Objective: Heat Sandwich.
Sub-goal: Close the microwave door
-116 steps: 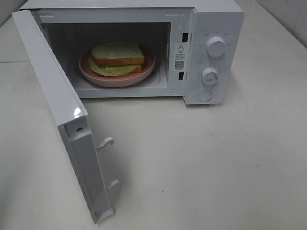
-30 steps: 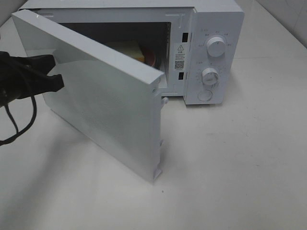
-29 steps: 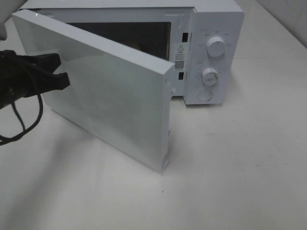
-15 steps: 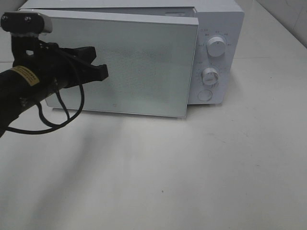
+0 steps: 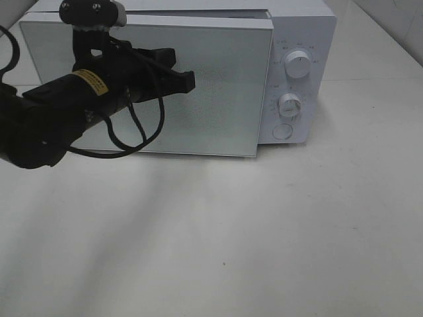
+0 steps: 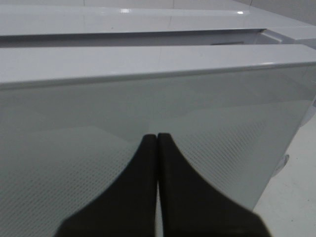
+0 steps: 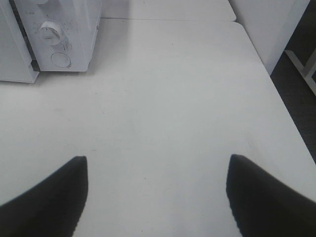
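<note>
— Where's the sandwich?
— Out of sight in the microwave point(image 5: 301, 26), behind the door point(image 5: 218, 99) just ahead of the left gripper point(image 5: 188, 80), whose fingers are pressed together against it.
— What changed?
— The door has swung from wide open to nearly shut, though a slim gap seems to remain. Latching comes next, then the knobs point(image 5: 297, 65). The right gripper point(image 7: 158, 192) hangs spread and empty over the table point(image 7: 163, 98).

Oven cavity unseen behind door point(image 5: 218, 86); left arm point(image 5: 39, 125) cropped at picture edge.
</note>
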Robot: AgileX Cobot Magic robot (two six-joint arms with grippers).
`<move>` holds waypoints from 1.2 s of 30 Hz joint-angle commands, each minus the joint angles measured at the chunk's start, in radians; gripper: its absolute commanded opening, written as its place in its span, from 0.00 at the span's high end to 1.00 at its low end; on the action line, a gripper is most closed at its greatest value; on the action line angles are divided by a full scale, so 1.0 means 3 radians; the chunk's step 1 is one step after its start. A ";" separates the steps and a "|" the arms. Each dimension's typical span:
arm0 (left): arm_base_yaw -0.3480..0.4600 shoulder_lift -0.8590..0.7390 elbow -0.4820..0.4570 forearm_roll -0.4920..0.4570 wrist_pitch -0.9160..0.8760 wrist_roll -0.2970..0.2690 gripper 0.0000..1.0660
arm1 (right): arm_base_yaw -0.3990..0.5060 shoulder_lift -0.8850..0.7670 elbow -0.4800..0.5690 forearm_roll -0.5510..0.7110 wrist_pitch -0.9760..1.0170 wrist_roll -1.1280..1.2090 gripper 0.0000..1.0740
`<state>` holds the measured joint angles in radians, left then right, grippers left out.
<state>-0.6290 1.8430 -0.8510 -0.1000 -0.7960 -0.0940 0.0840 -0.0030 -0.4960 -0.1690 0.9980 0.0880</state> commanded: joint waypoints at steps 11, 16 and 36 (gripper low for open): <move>-0.0197 0.0310 -0.0593 -0.0037 0.0280 0.0003 1.00 | -0.0023 -0.0097 0.0003 -0.0010 -0.0017 -0.0023 0.30; -0.0237 0.0440 -0.0800 -0.0047 0.0373 0.0003 1.00 | -0.0023 -0.0097 0.0003 -0.0010 -0.0017 -0.0023 0.30; -0.0250 0.0777 -0.1540 -0.0047 0.0783 0.0040 1.00 | -0.0023 -0.0097 0.0003 -0.0010 -0.0017 -0.0023 0.30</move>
<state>-0.7320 2.0700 -1.2800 -0.0430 -0.5330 -0.0870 0.0840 -0.0030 -0.4960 -0.1690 0.9980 0.0880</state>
